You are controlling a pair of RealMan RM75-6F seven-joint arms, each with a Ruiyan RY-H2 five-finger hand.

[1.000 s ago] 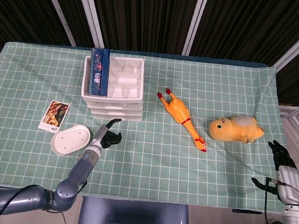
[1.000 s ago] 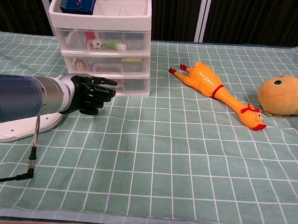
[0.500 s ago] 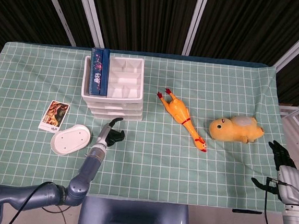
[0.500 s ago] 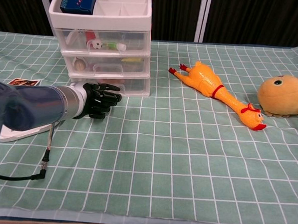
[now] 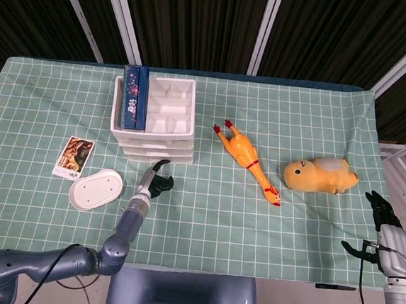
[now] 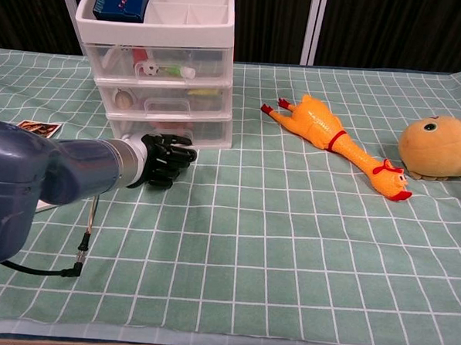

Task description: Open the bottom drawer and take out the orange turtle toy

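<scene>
Fingers (image 6: pixel 174 150) of the left hand (image 6: pixel 163 160) loosely curled, empty, just short of the closed bottom drawer (image 6: pixel 175 129) ahead, presumably poised for its handle, orange turtle toy (image 6: pixel 441 145) still inside the drawer, forearm low across the table (image 6: pixel 288 245), right hand (image 5: pixel 381 210) idle, spread.

rubber chicken (image 5: pixel 248 162), white dish (image 5: pixel 96 189), picture card (image 5: pixel 74 158)
</scene>
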